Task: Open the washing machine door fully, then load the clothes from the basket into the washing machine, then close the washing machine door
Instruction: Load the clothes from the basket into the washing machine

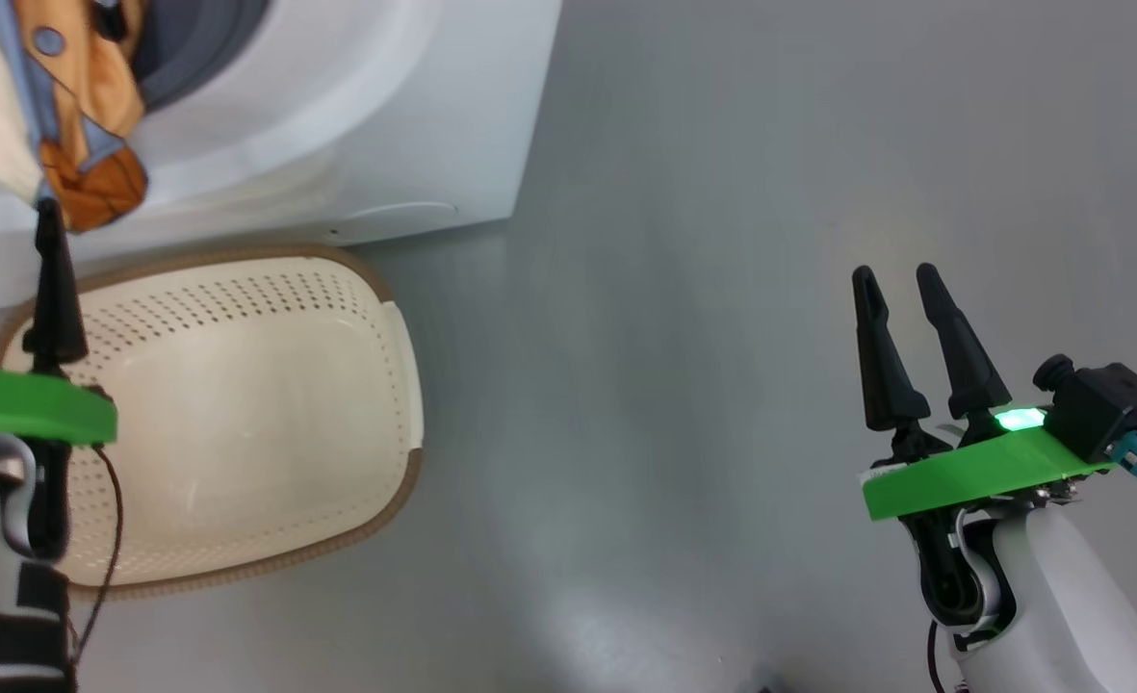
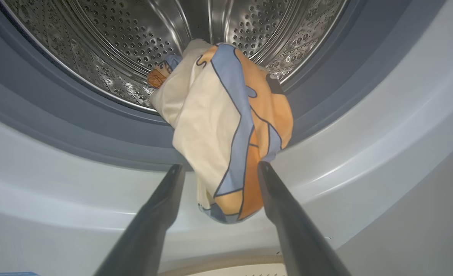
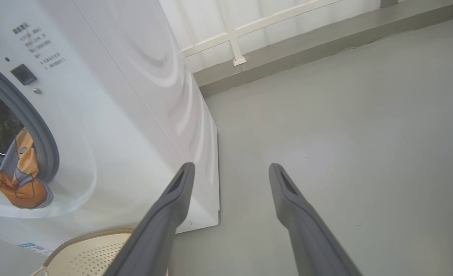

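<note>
Clothes (image 2: 218, 126) hang over grey seal (image 2: 76, 115), blocking part of drum mouth (image 2: 126, 38); floor (image 1: 722, 289) beside washing machine (image 1: 385, 115) open.

My left pincer (image 2: 219, 166) stands wide, its two dark fingers (image 2: 153, 214) parted and pointing straight ahead, a green wrist plate (image 1: 29, 404) behind them. My right pincer (image 1: 894, 272) is spread too (nothing between its fingers), leaning a little to my left. A small light (image 1: 1020, 419) glows on its wrist above the pale forearm (image 1: 1059, 597).
</note>
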`<state>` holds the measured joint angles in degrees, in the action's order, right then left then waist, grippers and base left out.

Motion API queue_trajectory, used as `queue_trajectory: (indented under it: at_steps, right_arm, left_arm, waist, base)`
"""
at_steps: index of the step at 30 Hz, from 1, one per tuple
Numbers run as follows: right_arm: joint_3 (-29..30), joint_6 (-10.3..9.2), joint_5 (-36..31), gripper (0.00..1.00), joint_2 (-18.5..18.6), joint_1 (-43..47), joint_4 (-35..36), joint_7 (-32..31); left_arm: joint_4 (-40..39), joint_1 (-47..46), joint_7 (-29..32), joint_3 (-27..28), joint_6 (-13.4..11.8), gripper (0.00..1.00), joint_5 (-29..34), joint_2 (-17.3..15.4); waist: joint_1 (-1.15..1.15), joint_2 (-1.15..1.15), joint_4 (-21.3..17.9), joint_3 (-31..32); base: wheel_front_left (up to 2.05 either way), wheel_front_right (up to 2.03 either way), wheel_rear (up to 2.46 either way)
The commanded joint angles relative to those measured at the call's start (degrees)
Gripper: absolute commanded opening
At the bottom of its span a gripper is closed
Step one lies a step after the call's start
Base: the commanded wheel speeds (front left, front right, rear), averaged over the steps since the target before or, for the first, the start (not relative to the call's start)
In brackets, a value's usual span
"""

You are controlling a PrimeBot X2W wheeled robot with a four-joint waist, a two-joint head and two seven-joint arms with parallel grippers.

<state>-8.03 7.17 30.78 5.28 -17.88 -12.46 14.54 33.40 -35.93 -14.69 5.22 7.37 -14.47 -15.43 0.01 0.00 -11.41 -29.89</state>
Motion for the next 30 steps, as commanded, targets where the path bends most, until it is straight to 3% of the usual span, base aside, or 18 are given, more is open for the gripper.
queue_trajectory:
  at_steps: [1,18,19,21,22,30]
  right_arm:
    - [-1.41,0.32,-0.07,1.00,-0.12,-0.63,1.29,0.46]
    - [-0.98,0.32,0.33,1.00,-1.63,-2.13,1.56,0.46]
    - [-0.92,0.32,0.36,1.00,-1.69,-2.16,1.57,0.46]
    - [-0.84,0.32,0.36,1.00,-1.80,-2.20,1.58,0.46]
    - [-0.79,0.32,0.36,1.00,-1.85,-2.20,1.59,0.46]
    - [-0.36,0.32,0.47,1.00,-2.17,-1.68,1.65,0.46]
  left_arm:
    - [0.29,-1.81,-0.30,1.05,0.12,1.00,-0.43,-2.91]
    - [9.25,-11.31,-0.30,-1.00,0.09,1.00,-0.42,-5.58]
    - [9.38,-11.62,-0.30,-0.73,0.09,0.82,-0.28,-5.62]
    - [9.03,-12.05,-0.30,-0.05,-0.33,0.14,0.20,-5.73]
    - [8.74,-12.10,-0.30,0.27,-0.47,0.00,0.42,-5.69]
    - [2.23,-11.14,-0.30,1.64,-0.81,0.00,2.79,-4.61]
  waist:
    - [-0.01,0.00,-2.25,-2.69]
    - [-0.01,0.00,-4.91,-4.64]
    - [-0.01,0.00,-4.96,-4.67]
    - [-0.01,0.00,-5.00,-4.66]
    - [-0.01,0.00,-5.00,-4.65]
    - [-0.01,0.00,-4.33,-4.27]
  base:
    - [0.00,0.00,0.00]
    - [0.00,0.00,0.00]
    - [0.00,0.00,0.00]
    - [0.00,0.00,0.00]
    - [0.00,0.00,0.00]
    - [0.00,0.00,0.00]
